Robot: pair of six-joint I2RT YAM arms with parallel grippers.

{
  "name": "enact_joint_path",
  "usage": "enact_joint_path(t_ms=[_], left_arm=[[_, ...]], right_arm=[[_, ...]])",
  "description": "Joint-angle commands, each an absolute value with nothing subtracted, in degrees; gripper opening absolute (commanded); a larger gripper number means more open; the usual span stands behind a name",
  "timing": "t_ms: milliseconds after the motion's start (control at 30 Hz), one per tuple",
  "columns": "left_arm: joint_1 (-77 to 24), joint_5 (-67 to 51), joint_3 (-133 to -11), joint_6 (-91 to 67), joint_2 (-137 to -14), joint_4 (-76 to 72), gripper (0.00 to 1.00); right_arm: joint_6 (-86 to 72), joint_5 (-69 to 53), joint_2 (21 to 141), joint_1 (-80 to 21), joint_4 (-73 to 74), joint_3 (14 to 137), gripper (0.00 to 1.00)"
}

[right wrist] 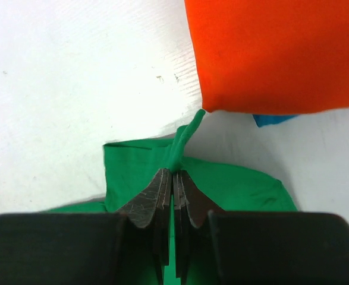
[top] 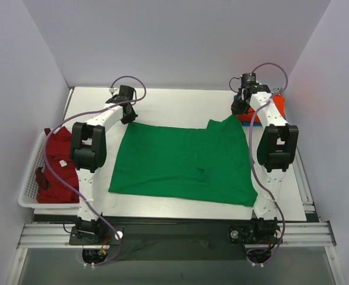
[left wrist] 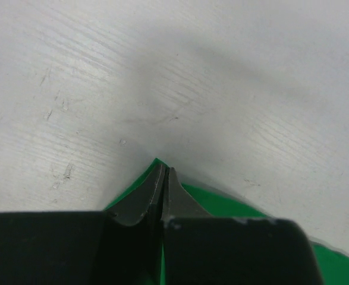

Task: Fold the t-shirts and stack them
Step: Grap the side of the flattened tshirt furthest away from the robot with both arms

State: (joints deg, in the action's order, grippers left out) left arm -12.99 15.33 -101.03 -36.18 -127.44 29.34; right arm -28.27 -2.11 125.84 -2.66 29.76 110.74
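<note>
The bright green short-sleeved cotton t-shirt [top: 183, 163] lies spread flat across the middle of the white table [top: 180, 101]. Both grippers are at its far edge. Left gripper [top: 127, 116] is on the far-left corner. In its wrist cam the two fingers are pressed together w/ the very tip of the green cloth pinched between them, so it's clamped on the shirt. Right gripper [top: 239, 109] is on the far-right corner, which is drawn up into a small peak. Its wrist cam shows the jaws closed on a twisted bit of the same green fabric.

Just beyond the right gripper sits a folded orange-red t-shirt [top: 276, 107], w/ a sliver of blue t-shirt [right wrist: 272, 120] peeking out from under it. That's the stack so far, I'd say. Dark red t-shirts [top: 58, 163] are heaped in the white slatted plastic basket [top: 27, 199] on the left, well apart from the action.

Looks to me like the first fold is about to begin: both far corners gripped, nothing turned over yet. Next move prob. needs both grippers to lift together and carry the far edge toward the near hem, level & taut so the cloth doesn't bunch. The R side has to be careful not to drag the orange stack, as it's v. close.
</note>
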Motion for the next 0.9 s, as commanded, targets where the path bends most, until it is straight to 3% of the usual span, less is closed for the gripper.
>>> enact_joint_path(t_ms=[0,400,867], left_arm=[[-11.95,14.24,-101.25,-35.42,-121.73,29.0,0.0],[-11.6,13.8,-93.17,-36.3,-114.35,28.22,0.0],[-10.46,13.71,-74.11,-40.25,-98.71,26.01,0.0]], right_arm=[[-27.6,1.22,119.8,-2.46,29.71,107.59,0.0],[-28.92,0.88,105.92,-2.55,24.53,88.52,0.0],[-31.11,0.62,81.31,-2.64,20.48,62.07,0.0]])
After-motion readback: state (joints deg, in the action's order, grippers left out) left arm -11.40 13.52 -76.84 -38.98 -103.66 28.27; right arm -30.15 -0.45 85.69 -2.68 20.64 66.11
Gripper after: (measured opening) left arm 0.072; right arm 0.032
